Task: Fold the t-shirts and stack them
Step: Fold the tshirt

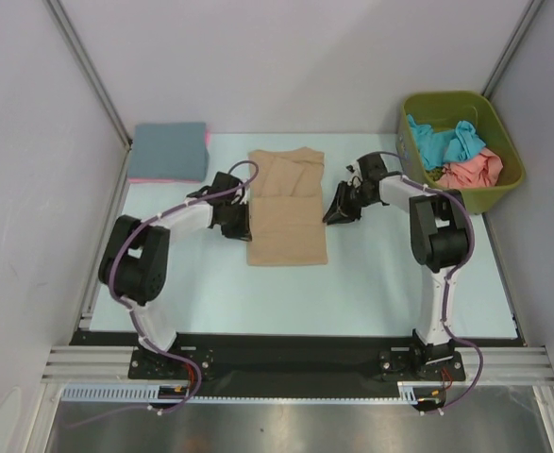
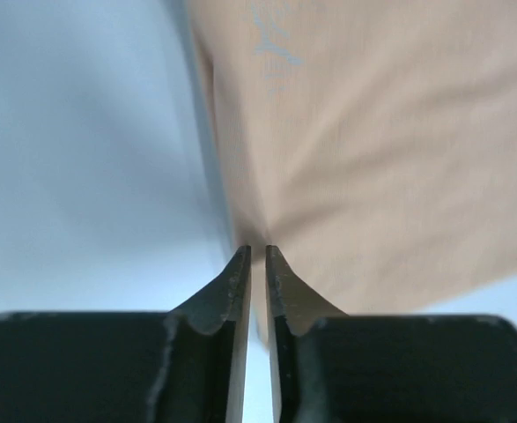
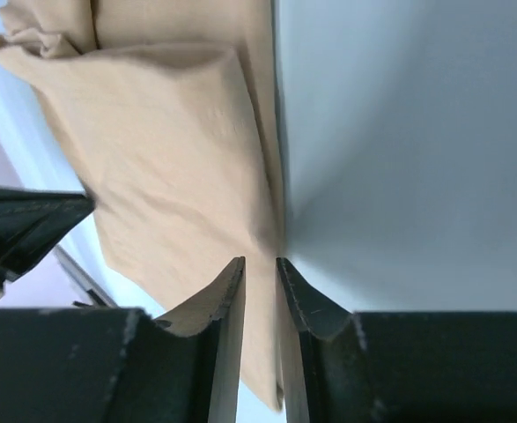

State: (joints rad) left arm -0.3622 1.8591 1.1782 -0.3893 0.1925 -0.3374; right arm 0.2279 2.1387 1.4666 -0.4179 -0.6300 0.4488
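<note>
A tan t-shirt (image 1: 287, 209) lies on the table, folded into a long strip. My left gripper (image 1: 243, 226) is at its left edge, jaws nearly together with the cloth edge at the tips (image 2: 258, 249). At the opposite edge, my right gripper (image 1: 333, 215) has its jaws slightly open beside the hem (image 3: 260, 261). The tan t-shirt (image 2: 372, 159) fills the upper right of the left wrist view, and in the right wrist view the tan t-shirt (image 3: 170, 150) shows a wrinkled upper fold. A slate blue folded t-shirt (image 1: 168, 149) rests on a pink one (image 1: 207, 142) at the back left.
An olive-green bin (image 1: 505, 149) stands at the back right, holding a crumpled teal shirt (image 1: 446, 140) and a salmon shirt (image 1: 473, 172). Grey walls close in the table on both sides and at the back.
</note>
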